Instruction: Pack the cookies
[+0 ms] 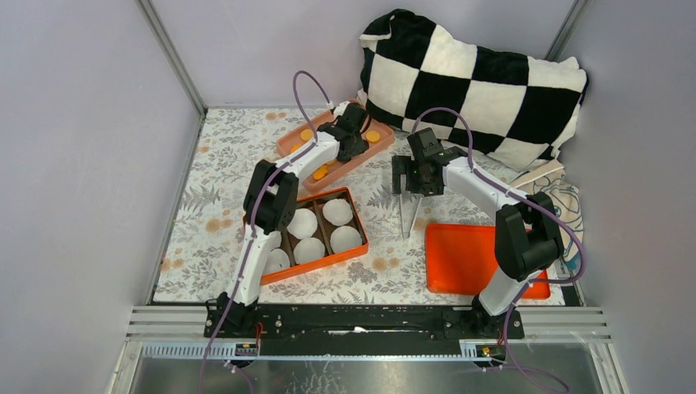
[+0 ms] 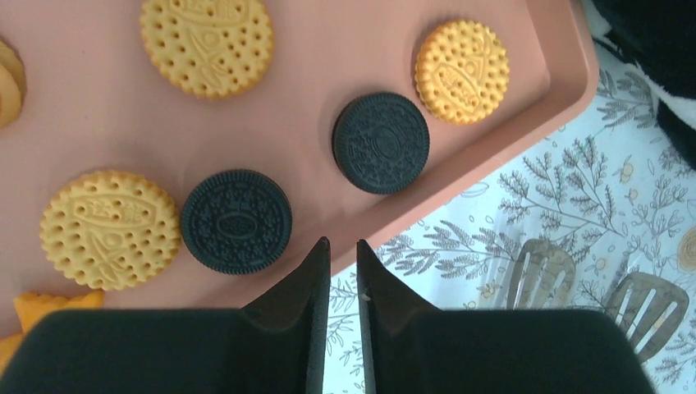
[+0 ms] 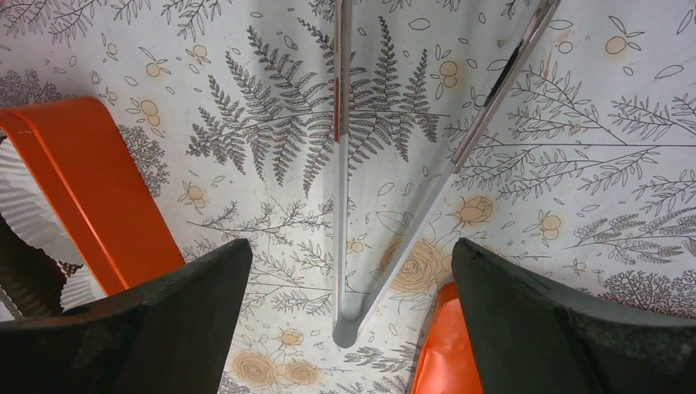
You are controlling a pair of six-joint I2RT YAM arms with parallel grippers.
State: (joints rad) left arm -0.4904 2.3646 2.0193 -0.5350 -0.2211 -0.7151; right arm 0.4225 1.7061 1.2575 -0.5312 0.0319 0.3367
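Note:
Cookies lie on a pink tray (image 1: pixel 371 153) at the back. In the left wrist view, yellow cookies (image 2: pixel 206 43) and two black cookies (image 2: pixel 381 142) lie flat on the tray (image 2: pixel 328 66). My left gripper (image 2: pixel 343 245) hangs over the tray's near rim beside a black cookie (image 2: pixel 236 221). Its jaws are almost together with only a thin slit, and nothing is between them. My right gripper (image 3: pixel 351 246) is wide open above metal tongs (image 3: pixel 341 205) that lie on the tablecloth. Its jaws straddle the tongs' hinge end without touching. In the top view the gripper (image 1: pixel 408 190) is over the tongs (image 1: pixel 408 215).
An orange box (image 1: pixel 353 217) with white paper liners (image 1: pixel 302 223) in its compartments stands front left. An orange lid (image 1: pixel 472 258) lies front right, and its edge shows under the right gripper (image 3: pixel 447 345). A checkered pillow (image 1: pixel 472 78) is at the back. The tongs' slotted tips (image 2: pixel 538 275) are beside the pink tray.

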